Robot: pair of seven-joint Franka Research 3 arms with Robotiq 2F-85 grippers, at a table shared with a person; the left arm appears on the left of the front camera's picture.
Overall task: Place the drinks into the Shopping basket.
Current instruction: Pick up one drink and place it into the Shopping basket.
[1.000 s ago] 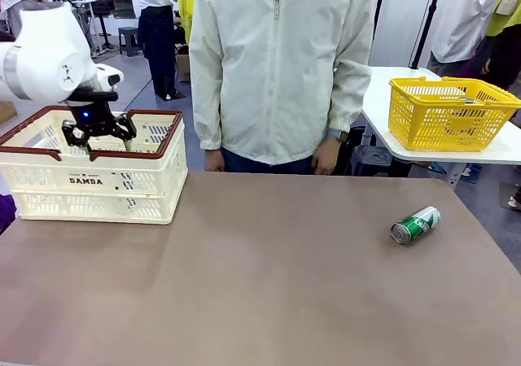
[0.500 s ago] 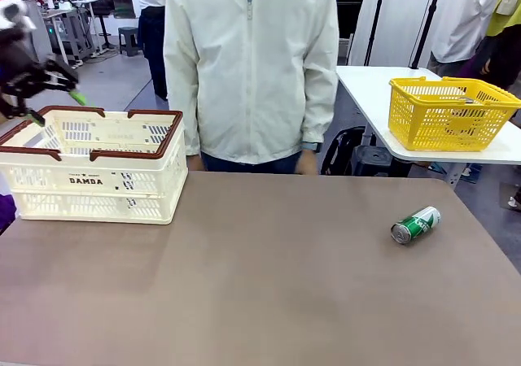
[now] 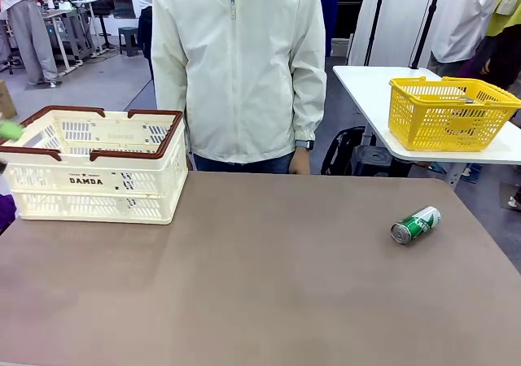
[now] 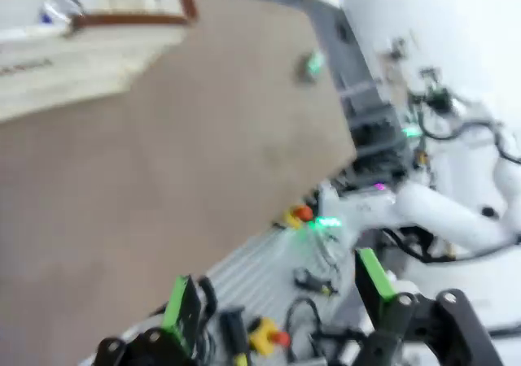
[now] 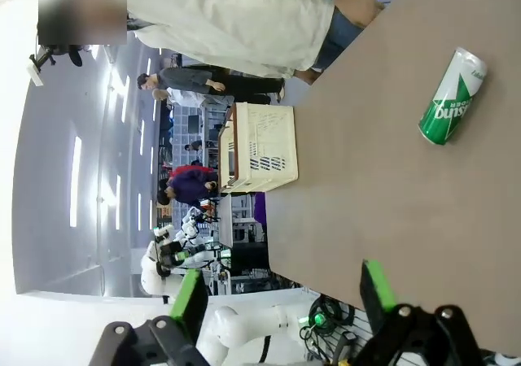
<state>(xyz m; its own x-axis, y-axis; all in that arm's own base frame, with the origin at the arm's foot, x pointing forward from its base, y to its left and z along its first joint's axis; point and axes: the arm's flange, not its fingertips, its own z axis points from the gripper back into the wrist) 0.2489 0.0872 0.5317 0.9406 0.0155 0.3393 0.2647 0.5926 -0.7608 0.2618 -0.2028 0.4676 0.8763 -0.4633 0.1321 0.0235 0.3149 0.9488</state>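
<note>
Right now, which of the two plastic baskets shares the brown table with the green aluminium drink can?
The cream-white slotted crate with dark red-brown rim, marked DAMDA. The yellow mesh basket stands on a separate white table.

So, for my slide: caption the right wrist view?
Open right gripper faces the table; green can lies ahead, Shopping basket beyond.

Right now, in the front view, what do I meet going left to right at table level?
Cream crate → person in a white jacket → green can lying on its side.
</note>
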